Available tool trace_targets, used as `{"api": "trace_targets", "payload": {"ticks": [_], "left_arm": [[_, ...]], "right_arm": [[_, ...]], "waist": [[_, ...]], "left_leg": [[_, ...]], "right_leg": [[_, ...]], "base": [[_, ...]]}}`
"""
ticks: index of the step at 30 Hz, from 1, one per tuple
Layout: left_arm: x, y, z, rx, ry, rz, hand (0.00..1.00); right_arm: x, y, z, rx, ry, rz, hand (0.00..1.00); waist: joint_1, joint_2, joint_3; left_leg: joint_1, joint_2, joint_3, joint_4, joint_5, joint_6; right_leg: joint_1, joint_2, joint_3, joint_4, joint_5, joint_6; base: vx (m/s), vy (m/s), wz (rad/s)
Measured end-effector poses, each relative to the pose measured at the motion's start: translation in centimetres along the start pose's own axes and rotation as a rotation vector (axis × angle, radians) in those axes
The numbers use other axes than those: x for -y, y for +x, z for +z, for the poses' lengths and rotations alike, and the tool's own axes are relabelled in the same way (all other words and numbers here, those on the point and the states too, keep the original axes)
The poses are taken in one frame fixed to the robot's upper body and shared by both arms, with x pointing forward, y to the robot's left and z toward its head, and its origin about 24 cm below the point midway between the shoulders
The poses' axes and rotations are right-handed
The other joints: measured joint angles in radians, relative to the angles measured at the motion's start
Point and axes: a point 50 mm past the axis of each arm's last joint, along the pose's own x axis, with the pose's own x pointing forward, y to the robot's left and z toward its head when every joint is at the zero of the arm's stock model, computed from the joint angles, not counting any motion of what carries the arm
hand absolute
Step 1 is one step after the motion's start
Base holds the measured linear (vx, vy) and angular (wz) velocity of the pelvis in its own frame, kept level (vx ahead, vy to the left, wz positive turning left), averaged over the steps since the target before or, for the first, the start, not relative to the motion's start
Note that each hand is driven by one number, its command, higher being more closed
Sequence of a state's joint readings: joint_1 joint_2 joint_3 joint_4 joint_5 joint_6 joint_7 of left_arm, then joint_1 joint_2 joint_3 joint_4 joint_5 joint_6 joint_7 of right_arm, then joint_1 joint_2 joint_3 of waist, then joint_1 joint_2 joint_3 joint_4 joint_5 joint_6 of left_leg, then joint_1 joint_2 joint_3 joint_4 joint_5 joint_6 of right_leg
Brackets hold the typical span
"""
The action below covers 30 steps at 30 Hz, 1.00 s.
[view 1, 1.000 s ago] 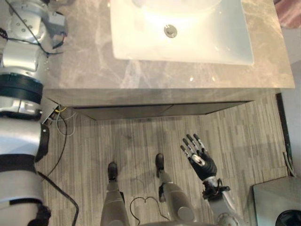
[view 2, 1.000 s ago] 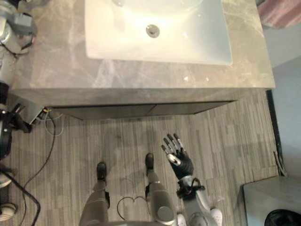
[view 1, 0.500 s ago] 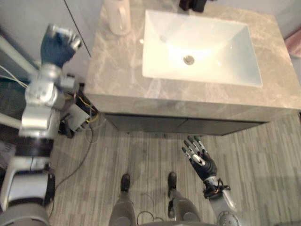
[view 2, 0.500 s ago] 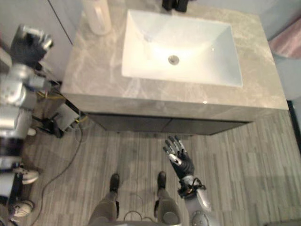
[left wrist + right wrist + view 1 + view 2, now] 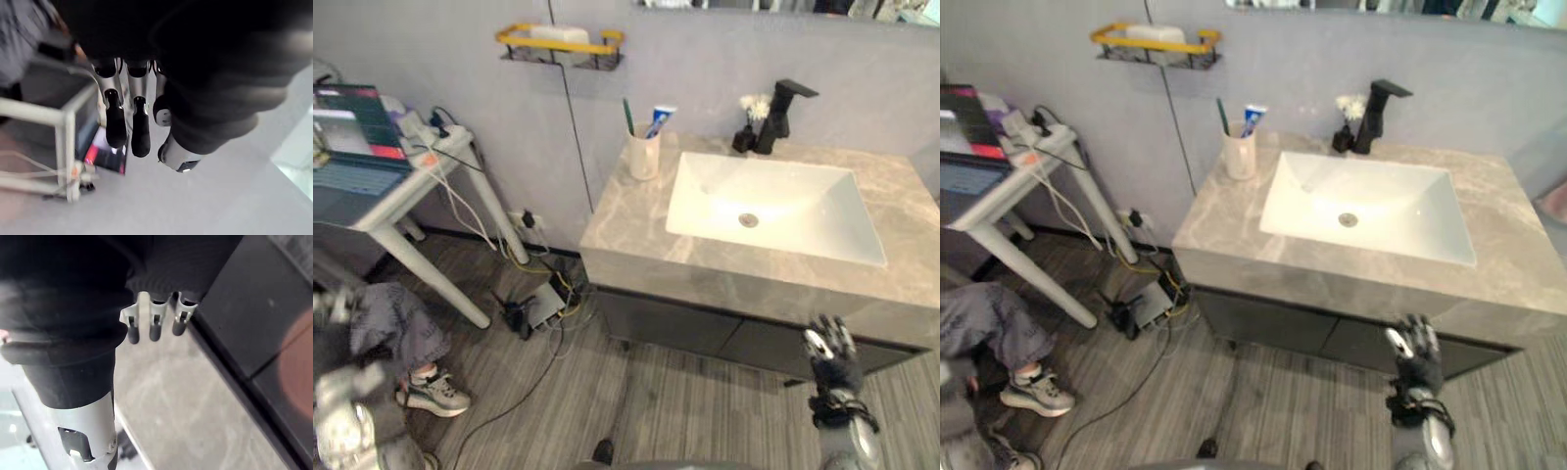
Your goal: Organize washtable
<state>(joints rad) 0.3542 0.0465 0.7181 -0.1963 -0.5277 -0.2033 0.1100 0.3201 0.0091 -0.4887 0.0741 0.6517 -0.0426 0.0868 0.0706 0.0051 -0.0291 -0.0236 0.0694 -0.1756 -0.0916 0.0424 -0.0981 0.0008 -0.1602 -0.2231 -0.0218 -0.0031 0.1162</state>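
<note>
Counter (image 5: pixel 631 220): is standing against the grey wall, its marble top taking a white sink (image 5: pixel 690 199) across its middle and right.
Cup (image 5: pixel 644 157): is sitting at the counter's back left corner, just beside the sink, holding a green toothbrush (image 5: pixel 627 115) and a toothpaste tube (image 5: pixel 659 119) upright.
Faucet (image 5: pixel 779 116): black, is rising at the back edge behind the sink, with a small dark vase of white flowers (image 5: pixel 744 140) just beside it on the left.
Wall shelf (image 5: pixel 558 47): yellow-railed, is hanging above and to the left of the cup, carrying something white.
Side table (image 5: pixel 429 276): is standing well left of the counter, bearing a laptop (image 5: pixel 347 122) and cables.
Person: a grey trouser leg and a shoe (image 5: pixel 435 394) are resting on the floor by the side table.
Right hand (image 5: pixel 832 354): is hanging low in front of the counter's dark drawer front, fingers pointing up, straight and spread apart, holding nothing.
Left hand (image 5: pixel 117 122): is showing in its wrist view with fingers curling in and the thumb close beneath them, gripping nothing, the side table beyond it.
</note>
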Motion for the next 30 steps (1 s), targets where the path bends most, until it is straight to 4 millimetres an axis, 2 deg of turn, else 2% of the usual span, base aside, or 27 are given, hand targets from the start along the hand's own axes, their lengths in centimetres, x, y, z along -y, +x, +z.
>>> {"api": "trace_targets", "payload": {"ticks": [3,7,10,11,12,13,15,19,23,25,30], "left_arm": [[-1.2,-2.9,-2.0,-0.106,0.007,0.103,0.00],[-2.5,-4.2,-3.9,-0.193,0.043,0.190,0.00],[-4.9,-6.3,-7.7,-0.377,0.086,0.299,0.00],[-6.0,-7.6,-9.2,-0.458,0.098,0.352,0.00],[-7.2,-9.9,-11.8,-0.604,0.094,0.431,0.00],[-7.7,-11.0,-12.6,-0.660,0.097,0.457,0.00],[-8.9,-15.2,-15.4,-0.888,0.145,0.528,0.00],[-8.9,-20.0,-17.7,-1.167,0.232,0.480,0.00],[-8.4,-22.1,-18.5,-1.324,0.342,0.366,0.00],[-8.4,-22.0,-18.6,-1.339,0.377,0.330,0.00],[-7.7,-20.2,-19.2,-1.364,0.527,0.094,0.00]], "right_arm": [[1.5,-1.4,-0.7,-0.011,-0.031,-0.116,0.00],[1.7,-2.2,-1.6,-0.032,-0.038,-0.173,0.00],[2.9,-2.8,-2.9,-0.076,-0.048,-0.238,0.00],[3.5,-3.1,-3.6,-0.107,-0.054,-0.273,0.00],[4.6,-3.9,-5.3,-0.183,-0.082,-0.325,0.00],[5.0,-4.2,-5.9,-0.215,-0.086,-0.350,0.00],[6.7,-6.1,-8.9,-0.368,-0.132,-0.424,0.00],[8.5,-9.4,-12.3,-0.586,-0.208,-0.497,0.00],[9.5,-11.8,-14.3,-0.750,-0.260,-0.532,0.00],[9.8,-12.0,-14.4,-0.781,-0.271,-0.531,0.00],[9.7,-11.6,-15.2,-0.860,-0.299,-0.506,0.00]], "waist": [[-0.002,-0.006,-0.018],[-0.005,-0.003,-0.029],[-0.005,0.005,-0.038],[-0.005,0.005,-0.047],[-0.004,0.004,-0.050],[-0.004,0.003,-0.050],[-0.004,-0.001,-0.050],[-0.004,-0.001,-0.050],[-0.005,-0.004,-0.050],[-0.009,-0.006,-0.049],[-0.018,-0.025,-0.040]], "left_leg": [[0.007,0.003,0.002,0.005,-0.001,0.001],[0.022,0.007,0.015,0.015,-0.012,0.006],[0.023,0.011,0.033,0.032,-0.030,0.007],[0.024,0.013,0.038,0.036,-0.033,0.008],[0.029,0.015,0.044,0.041,-0.041,0.009],[0.032,0.016,0.046,0.041,-0.042,0.009],[0.037,0.018,0.050,0.035,-0.043,0.009],[0.037,0.020,0.072,0.019,-0.042,0.009],[0.051,0.020,0.092,0.000,-0.038,0.007],[0.054,0.018,0.096,0.000,-0.040,0.006],[0.059,0.017,0.094,0.000,-0.046,0.000]], "right_leg": [[0.013,0.001,-0.010,0.010,-0.005,0.000],[0.024,0.000,-0.006,0.034,-0.020,0.001],[0.026,0.000,-0.002,0.040,-0.029,0.004],[0.025,0.002,0.000,0.042,-0.030,0.002],[0.023,0.003,0.002,0.049,-0.034,0.000],[0.023,0.004,0.002,0.053,-0.038,-0.001],[0.023,0.004,0.004,0.054,-0.043,-0.002],[0.012,0.004,0.015,0.050,-0.044,-0.001],[0.014,0.005,0.033,0.033,-0.038,0.007],[0.019,0.004,0.037,0.022,-0.036,0.010],[0.031,0.005,0.033,0.007,-0.035,0.011]], "base": [[0.00,0.000,0.00],[-0.03,-0.012,-0.06],[-0.01,-0.008,-0.07],[0.01,-0.014,-0.08],[0.01,-0.015,-0.07],[0.01,-0.017,-0.04],[0.00,0.000,0.00],[0.03,0.003,-0.08],[0.06,0.009,-0.14],[0.06,0.013,-0.08],[0.07,0.005,0.02]]}}
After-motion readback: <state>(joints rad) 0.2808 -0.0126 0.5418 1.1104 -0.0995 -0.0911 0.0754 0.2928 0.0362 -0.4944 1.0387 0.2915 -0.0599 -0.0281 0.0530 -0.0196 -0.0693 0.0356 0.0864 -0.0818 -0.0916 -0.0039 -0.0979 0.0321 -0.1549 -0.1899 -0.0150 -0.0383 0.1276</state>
